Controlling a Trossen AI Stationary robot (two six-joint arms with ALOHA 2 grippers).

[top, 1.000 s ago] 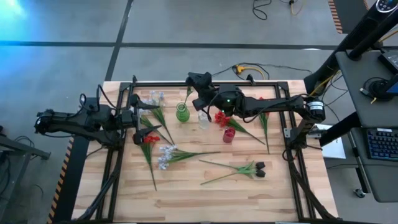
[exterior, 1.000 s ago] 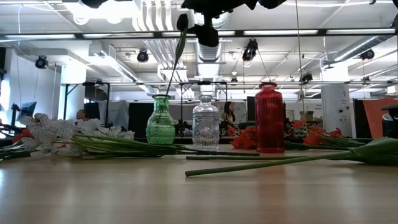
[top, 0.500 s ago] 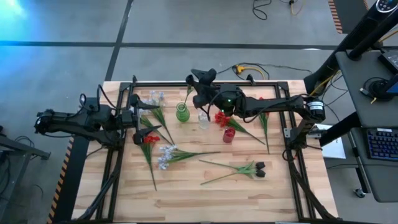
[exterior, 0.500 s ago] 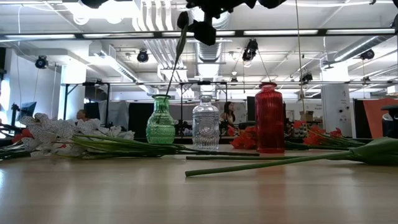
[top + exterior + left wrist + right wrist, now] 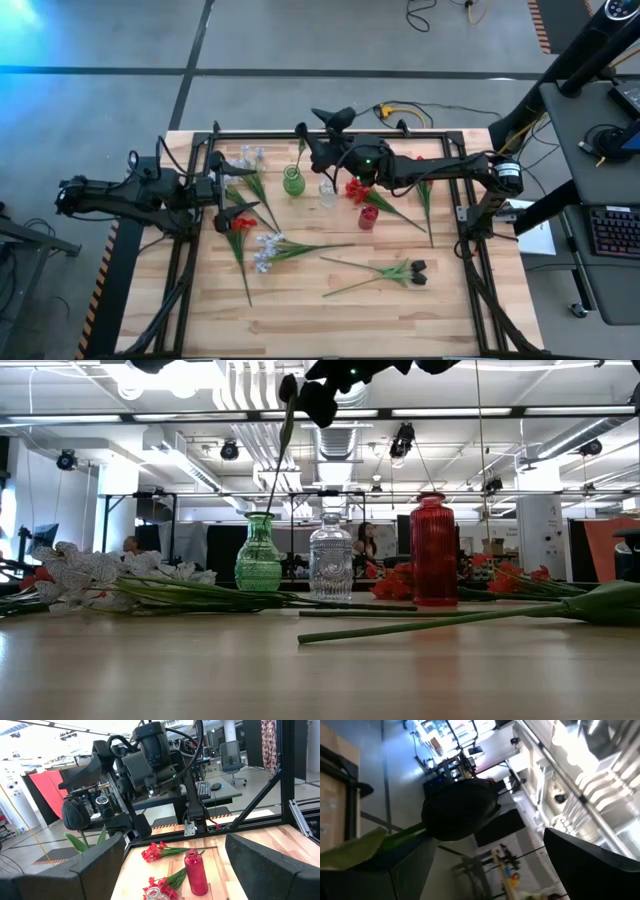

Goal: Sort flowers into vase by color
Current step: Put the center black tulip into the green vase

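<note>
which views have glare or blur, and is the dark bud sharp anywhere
Low view: ceiling lights blow out, the near table is soft. Right wrist view: tilted, glaring at upper right, the dark bud close and blurred. High view: evenly lit, with a blue cast on the floor at left.

Two matte-black jointed arms — black cables looped alongside, a green light glowing on the right arm [image 5: 368, 157].

Wood-plank table [image 5: 330, 310]; ribbed glossy glass vases [image 5: 433, 550]
</note>
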